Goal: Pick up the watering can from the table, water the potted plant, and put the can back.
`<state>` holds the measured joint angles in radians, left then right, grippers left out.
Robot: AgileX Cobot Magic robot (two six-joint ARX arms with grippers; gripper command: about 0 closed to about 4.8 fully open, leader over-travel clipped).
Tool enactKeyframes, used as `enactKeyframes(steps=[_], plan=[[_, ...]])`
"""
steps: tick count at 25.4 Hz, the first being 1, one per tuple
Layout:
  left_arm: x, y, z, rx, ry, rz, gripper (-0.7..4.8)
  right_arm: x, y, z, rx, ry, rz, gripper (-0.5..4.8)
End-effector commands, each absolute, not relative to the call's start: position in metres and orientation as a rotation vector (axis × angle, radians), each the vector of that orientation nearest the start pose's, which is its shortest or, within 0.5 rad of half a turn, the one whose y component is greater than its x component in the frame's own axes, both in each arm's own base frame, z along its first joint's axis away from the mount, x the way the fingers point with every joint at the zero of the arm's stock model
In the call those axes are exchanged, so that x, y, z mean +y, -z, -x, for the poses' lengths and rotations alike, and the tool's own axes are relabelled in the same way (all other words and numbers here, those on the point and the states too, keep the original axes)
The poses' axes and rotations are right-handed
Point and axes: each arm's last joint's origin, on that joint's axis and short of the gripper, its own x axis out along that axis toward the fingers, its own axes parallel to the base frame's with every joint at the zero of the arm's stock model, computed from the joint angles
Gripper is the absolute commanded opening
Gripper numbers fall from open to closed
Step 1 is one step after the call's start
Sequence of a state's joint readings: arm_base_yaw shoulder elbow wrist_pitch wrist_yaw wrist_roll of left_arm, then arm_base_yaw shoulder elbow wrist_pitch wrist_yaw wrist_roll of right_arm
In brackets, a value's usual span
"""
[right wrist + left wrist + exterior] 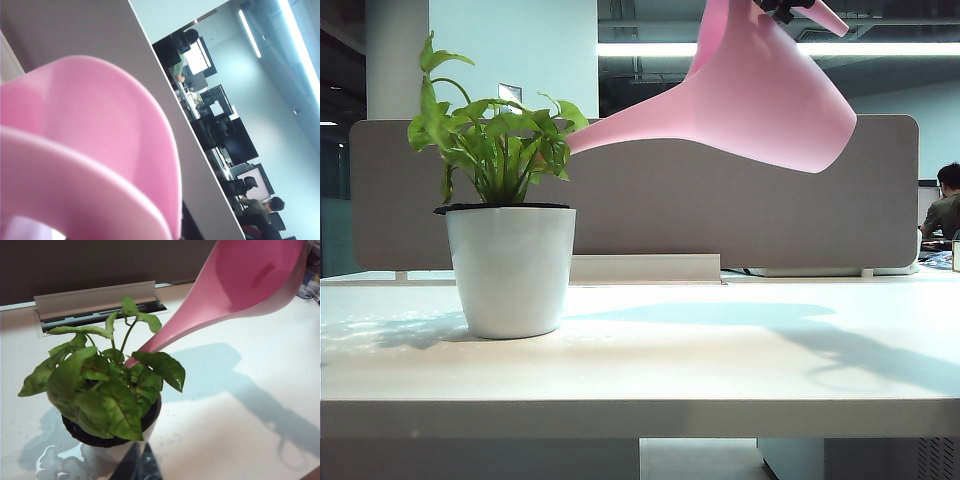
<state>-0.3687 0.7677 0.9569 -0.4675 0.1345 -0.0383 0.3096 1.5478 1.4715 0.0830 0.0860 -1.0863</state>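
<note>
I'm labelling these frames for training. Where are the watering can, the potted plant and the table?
watering can (760, 100): exterior view, on its tilted pink body.
potted plant (510, 270): exterior view, on the white pot's wall.
table (720, 360): exterior view, on bare white top.

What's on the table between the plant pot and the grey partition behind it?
A long metal cable flap set in the table, seen best in the left wrist view. The stretch between it and the pot is bare.

Low frontal exterior; close wrists, shared watering can.
</note>
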Motion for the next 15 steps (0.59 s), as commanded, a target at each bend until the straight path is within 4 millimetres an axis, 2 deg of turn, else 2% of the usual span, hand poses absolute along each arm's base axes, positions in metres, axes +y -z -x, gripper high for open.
enactKeyframes(steps=[1, 6, 8, 9, 12, 15], plan=[[-0.058, -0.367, -0.14, 0.272, 0.497, 0.002, 0.03, 0.105, -0.427, -0.335, -0.185, -0.137, 0.981, -0.01], [-0.059, -0.367, -0.14, 0.272, 0.497, 0.002, 0.03, 0.105, -0.423, -0.336, -0.149, -0.157, 0.928, -0.02], [-0.059, -0.367, -0.14, 0.272, 0.497, 0.002, 0.03, 0.105, -0.422, -0.336, -0.116, -0.174, 0.759, -0.02], [-0.059, -0.367, -0.14, 0.272, 0.497, 0.002, 0.03, 0.104, -0.417, -0.337, -0.073, -0.186, 0.663, -0.02], [-0.059, -0.367, -0.14, 0.272, 0.497, 0.002, 0.03, 0.096, -0.4, -0.341, -0.008, -0.192, 0.544, -0.02], [-0.059, -0.367, -0.14, 0.272, 0.497, 0.002, 0.03, 0.091, -0.369, -0.345, 0.0, -0.242, 0.438, -0.02]])
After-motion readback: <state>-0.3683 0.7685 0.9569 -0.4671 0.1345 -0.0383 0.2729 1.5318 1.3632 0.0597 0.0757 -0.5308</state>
